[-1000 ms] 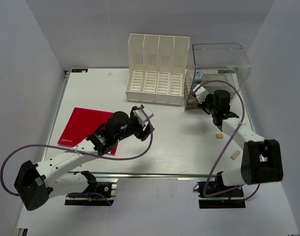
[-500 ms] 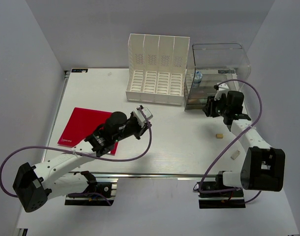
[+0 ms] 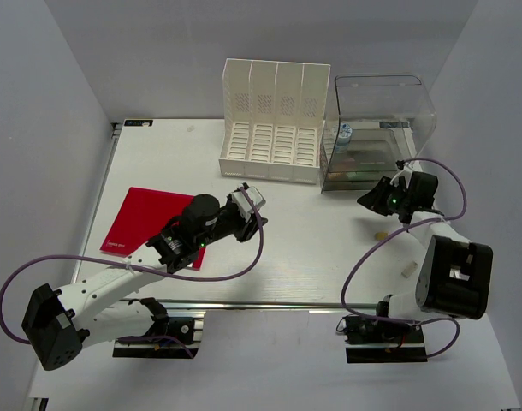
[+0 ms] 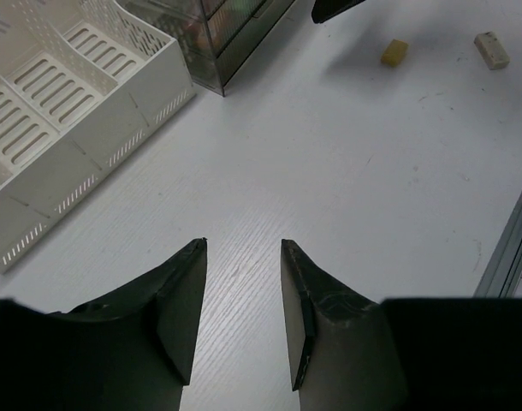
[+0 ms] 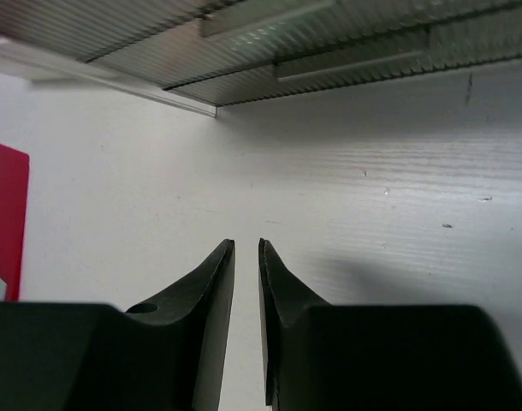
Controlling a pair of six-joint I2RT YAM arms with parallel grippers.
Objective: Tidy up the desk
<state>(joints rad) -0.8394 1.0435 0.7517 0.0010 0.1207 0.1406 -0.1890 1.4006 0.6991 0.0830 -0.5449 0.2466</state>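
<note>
The desk [image 3: 312, 248] is a white tabletop with a silvery rail [image 3: 269, 304] along its near edge. My left gripper [image 3: 254, 205] hovers over the middle of the desk, right of a red folder [image 3: 145, 223]. In the left wrist view the left gripper [image 4: 242, 243] is open over bare desk [image 4: 347, 171], nothing between its fingers. My right gripper [image 3: 370, 199] points left, just in front of the clear box [image 3: 381, 128]. In its wrist view the right gripper [image 5: 246, 242] shows a narrow gap over white desk, holding nothing.
A white slotted file organizer [image 3: 274, 120] stands at the back beside the clear box. A small yellow piece [image 3: 380, 234] and a small white block [image 3: 408, 268] lie on the right. The left wrist view shows the yellow piece [image 4: 394, 52] and the white block [image 4: 492, 50].
My right gripper has drawn back from the clear box's front, moving toward the desk's near edge, and now points left. The left arm has hardly shifted.
</note>
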